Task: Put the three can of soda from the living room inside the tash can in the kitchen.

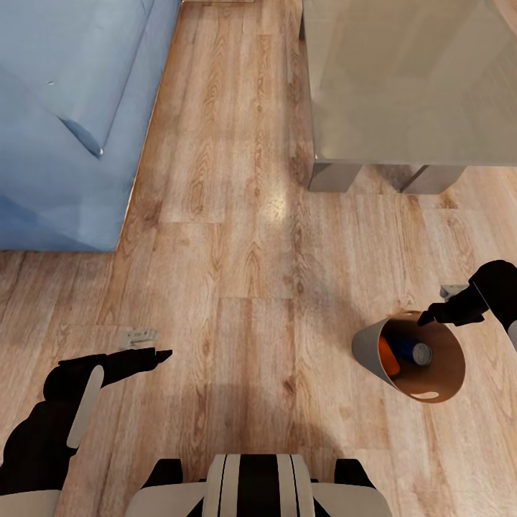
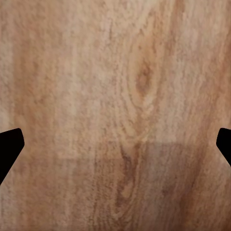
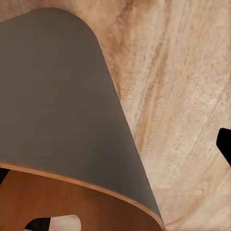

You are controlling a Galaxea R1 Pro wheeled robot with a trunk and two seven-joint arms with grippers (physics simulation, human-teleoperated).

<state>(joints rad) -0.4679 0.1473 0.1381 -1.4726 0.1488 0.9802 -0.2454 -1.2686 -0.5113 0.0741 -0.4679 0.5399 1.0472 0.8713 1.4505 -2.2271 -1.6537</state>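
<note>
Light wood floor [image 1: 237, 237] spreads between blue sofa [image 1: 64, 122] and glass-topped table [image 1: 409, 79]. Trash can [image 1: 373, 345] holds a half-hidden orange can [image 1: 388, 357] and blue can [image 1: 415, 352]; right gripper [image 1: 431, 316] pinches its rim. Left gripper [image 1: 154, 354] hovers low, spread, empty.

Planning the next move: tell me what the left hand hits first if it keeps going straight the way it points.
Most likely the wood floor. The left wrist view looks along the open left hand at bare planks, with nothing between its fingertips. Depth to the floor is unclear.
</note>
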